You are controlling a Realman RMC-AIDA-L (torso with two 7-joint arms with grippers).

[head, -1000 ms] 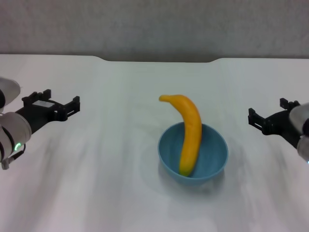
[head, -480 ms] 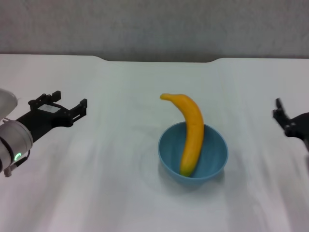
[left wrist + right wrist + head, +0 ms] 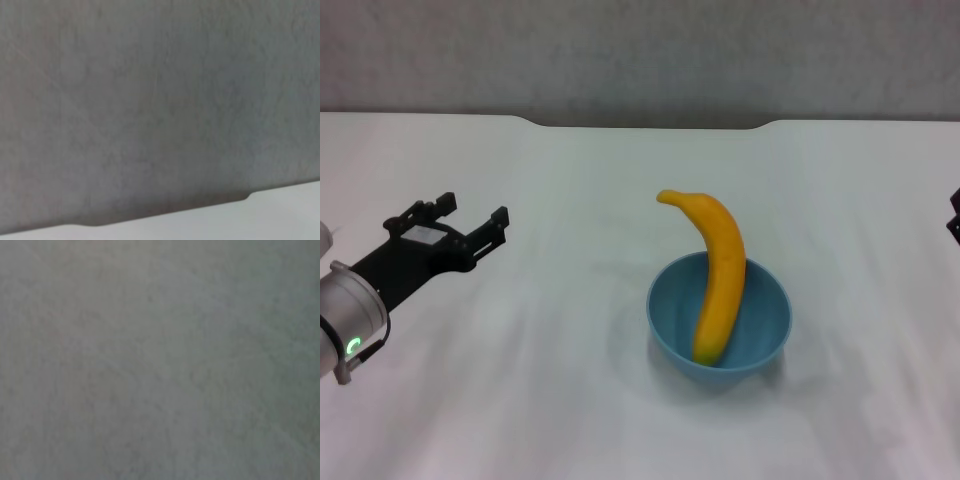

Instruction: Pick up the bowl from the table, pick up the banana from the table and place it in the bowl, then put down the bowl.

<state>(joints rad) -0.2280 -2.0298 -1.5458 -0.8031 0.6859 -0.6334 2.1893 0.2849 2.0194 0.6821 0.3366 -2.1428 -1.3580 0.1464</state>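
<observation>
Banana (image 3: 718,280) sits in the bowl (image 3: 760,320) on the table (image 3: 570,400); left gripper (image 3: 472,226), fingers apart, empty (right gripper (image 3: 955,222) barely visible, can't tell), should back off cleanly.

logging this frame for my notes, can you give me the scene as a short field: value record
bowl: light blue, standing on the table, right of centre
banana: in the bowl, lower end at the bottom, stem end leaning out over the far rim
table: white, with a notched far edge
left gripper: open, holding nothing, above the table to the left of the bowl
right gripper: only a sliver at the right edge of the head view
task state: banana in bowl, bowl set down, neither held
</observation>
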